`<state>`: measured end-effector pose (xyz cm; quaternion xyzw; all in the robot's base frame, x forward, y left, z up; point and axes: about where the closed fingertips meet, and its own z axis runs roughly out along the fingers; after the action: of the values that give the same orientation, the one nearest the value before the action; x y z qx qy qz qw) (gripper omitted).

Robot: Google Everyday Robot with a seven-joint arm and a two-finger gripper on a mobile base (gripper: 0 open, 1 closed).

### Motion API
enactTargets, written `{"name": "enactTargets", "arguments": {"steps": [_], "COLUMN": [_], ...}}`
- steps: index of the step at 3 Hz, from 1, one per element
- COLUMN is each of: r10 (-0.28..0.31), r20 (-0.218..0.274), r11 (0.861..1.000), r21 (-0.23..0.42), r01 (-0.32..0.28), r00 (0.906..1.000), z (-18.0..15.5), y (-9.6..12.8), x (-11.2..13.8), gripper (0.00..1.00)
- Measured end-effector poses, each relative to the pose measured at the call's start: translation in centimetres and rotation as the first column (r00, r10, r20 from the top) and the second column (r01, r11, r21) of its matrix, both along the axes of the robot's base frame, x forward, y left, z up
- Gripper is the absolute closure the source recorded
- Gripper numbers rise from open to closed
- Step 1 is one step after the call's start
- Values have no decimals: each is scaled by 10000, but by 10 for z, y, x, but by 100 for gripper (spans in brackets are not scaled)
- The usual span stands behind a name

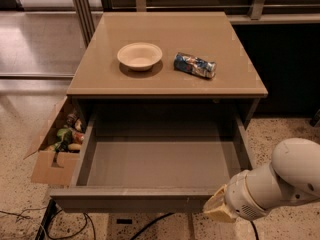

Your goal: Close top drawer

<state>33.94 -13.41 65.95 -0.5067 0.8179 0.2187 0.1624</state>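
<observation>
The top drawer (150, 160) — grey, shallow, handleless — stands pulled far out, gripper (216, 212) by its front's right end.

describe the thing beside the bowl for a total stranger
Start at the tan cabinet top above the open top drawer, with the gripper by its front right corner. Right of the pale bowl lies a crumpled blue object, the only colourful thing there.
</observation>
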Motion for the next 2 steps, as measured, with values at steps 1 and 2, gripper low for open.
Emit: {"name": "enactTargets", "arguments": {"steps": [1, 2], "r10": [19, 35], "r20": [13, 25], "r11": [10000, 10000], "r21": [43, 81], "r01": [-19, -35], "r00": [10000, 10000], "z": [0, 0], "y": [1, 2], "x": [0, 0], "gripper": [53, 30]}}
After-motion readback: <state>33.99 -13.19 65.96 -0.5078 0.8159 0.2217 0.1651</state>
